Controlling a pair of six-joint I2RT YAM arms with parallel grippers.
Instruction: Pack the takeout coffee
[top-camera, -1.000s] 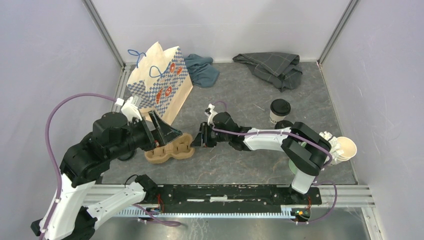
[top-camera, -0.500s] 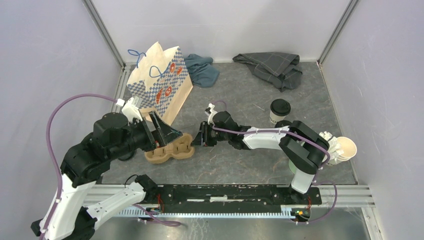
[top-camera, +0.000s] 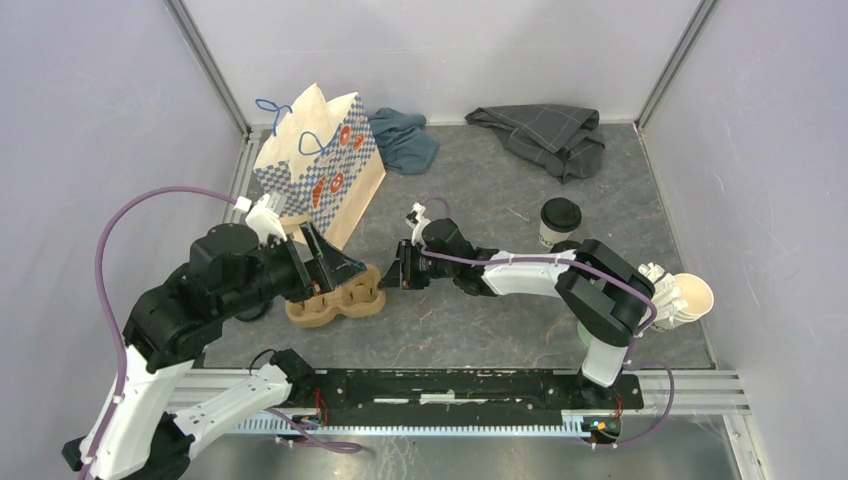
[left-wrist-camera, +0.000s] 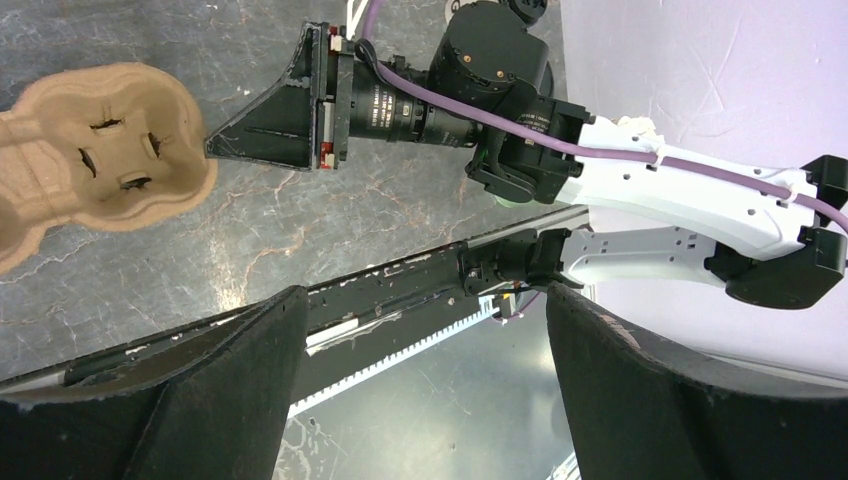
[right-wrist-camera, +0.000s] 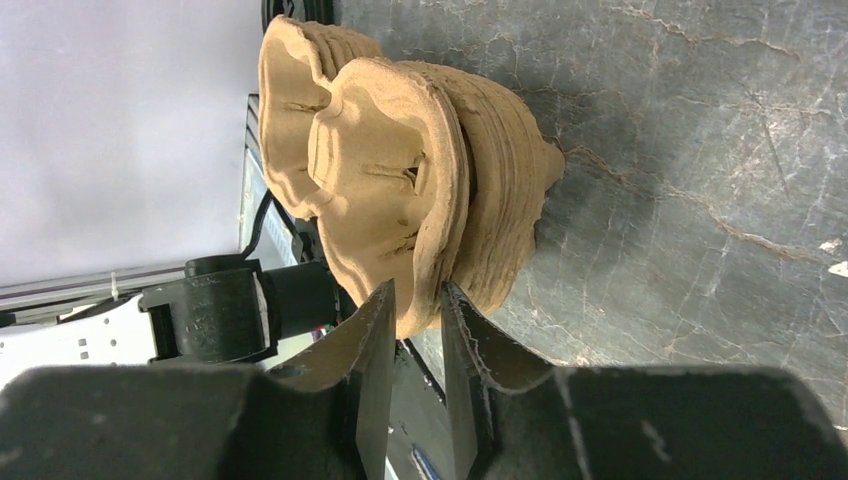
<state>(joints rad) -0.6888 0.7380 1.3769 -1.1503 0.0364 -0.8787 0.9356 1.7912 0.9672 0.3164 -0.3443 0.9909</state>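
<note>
The takeout coffee (top-camera: 559, 222), a white cup with a black lid, stands upright right of centre, beside my right arm's elbow. A tan pulp cup carrier (top-camera: 335, 300) lies at front left; it also shows in the right wrist view (right-wrist-camera: 400, 170) and the left wrist view (left-wrist-camera: 90, 160). My right gripper (top-camera: 397, 272) reaches left, its jaws slightly open around the carrier's right rim (right-wrist-camera: 417, 290). My left gripper (top-camera: 335, 268) hovers over the carrier, wide open and empty (left-wrist-camera: 425, 300).
A patterned paper bag (top-camera: 320, 165) stands behind the carrier at back left. A lidless white cup (top-camera: 690, 297) lies at the right edge. A teal cloth (top-camera: 405, 140) and a grey cloth (top-camera: 545, 135) lie at the back.
My right gripper has slid slightly left onto the carrier's rim, and the carrier has shifted a little left. The left arm has barely moved.
</note>
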